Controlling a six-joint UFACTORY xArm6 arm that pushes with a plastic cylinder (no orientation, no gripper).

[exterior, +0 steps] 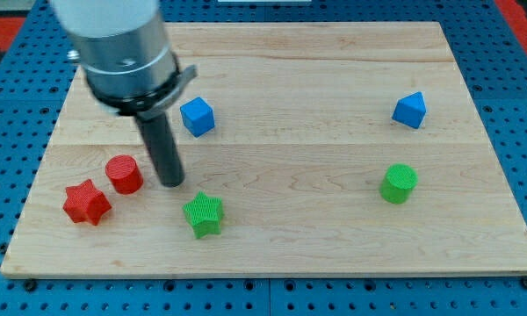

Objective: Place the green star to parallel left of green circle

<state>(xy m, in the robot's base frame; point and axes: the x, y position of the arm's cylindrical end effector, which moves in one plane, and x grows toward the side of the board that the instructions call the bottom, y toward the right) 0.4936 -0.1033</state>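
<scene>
The green star lies near the view's bottom, left of centre, on the wooden board. The green circle, a short cylinder, stands far to the view's right, slightly higher in the view than the star. My tip is at the end of the dark rod, just up and to the left of the green star, with a small gap between them. It stands between the star and the red cylinder.
A red cylinder and a red star sit at the view's left, close to my tip. A blue cube is above the tip. A blue block sits at the upper right.
</scene>
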